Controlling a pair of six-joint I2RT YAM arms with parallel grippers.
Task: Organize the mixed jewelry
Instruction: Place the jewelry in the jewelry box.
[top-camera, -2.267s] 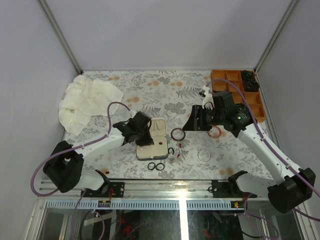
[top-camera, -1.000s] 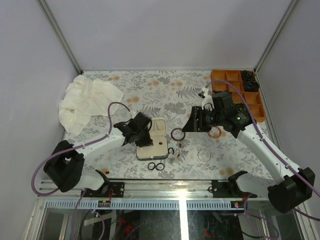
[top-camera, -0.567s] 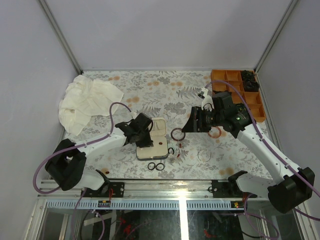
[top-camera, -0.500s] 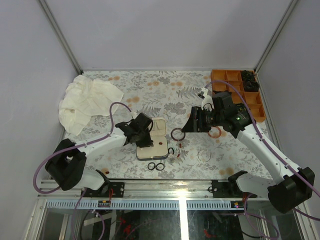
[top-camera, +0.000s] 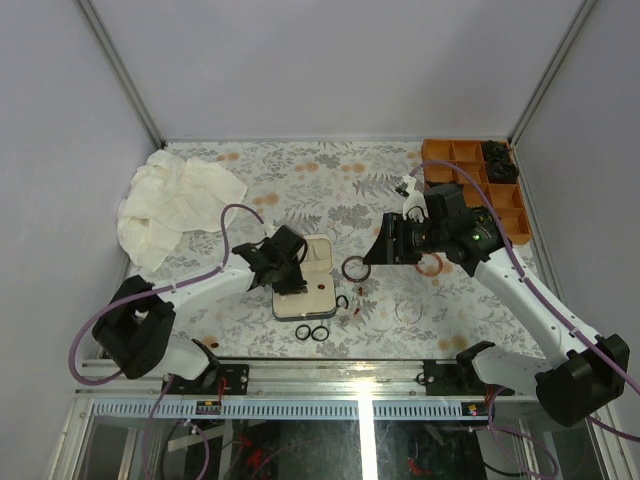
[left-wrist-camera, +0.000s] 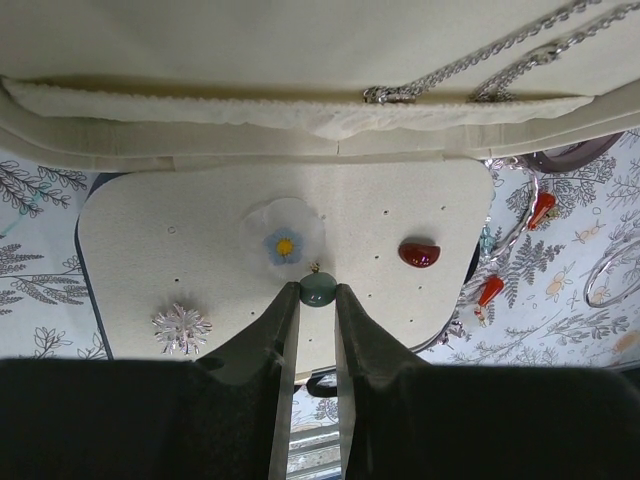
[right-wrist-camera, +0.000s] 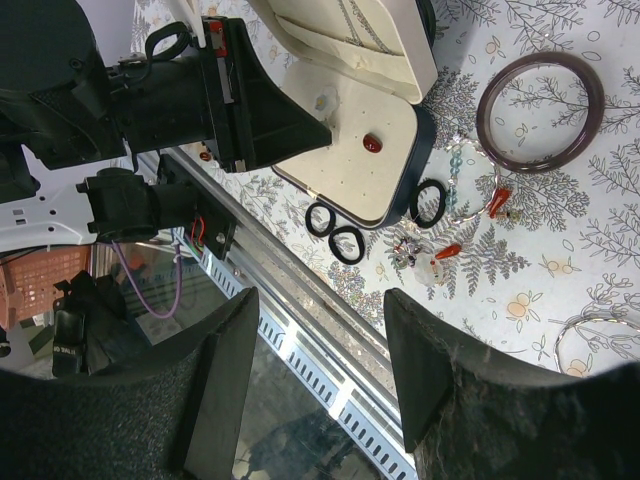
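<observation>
two black rings (top-camera: 312, 333) lie touching each other just inside the near rail of the surface (top-camera: 330, 185), right before the open case (top-camera: 318, 295). the left tool (left-wrist-camera: 317, 296) is nearly closed, its tips pinching a green earring (left-wrist-camera: 319, 288) against the case's cream pad, just beside a blue flower stud (left-wrist-camera: 285, 244), with a red stud (left-wrist-camera: 420, 253) apart from it. the right tool (right-wrist-camera: 318, 305) hangs wide open and empty, near a reddish bangle (top-camera: 355, 268). beyond, the floral middle offers open room out to the white cloth (top-camera: 175, 200) and orange tray (top-camera: 440, 150). since earlier the left arm edged slightly right; the right barely moved.
</observation>
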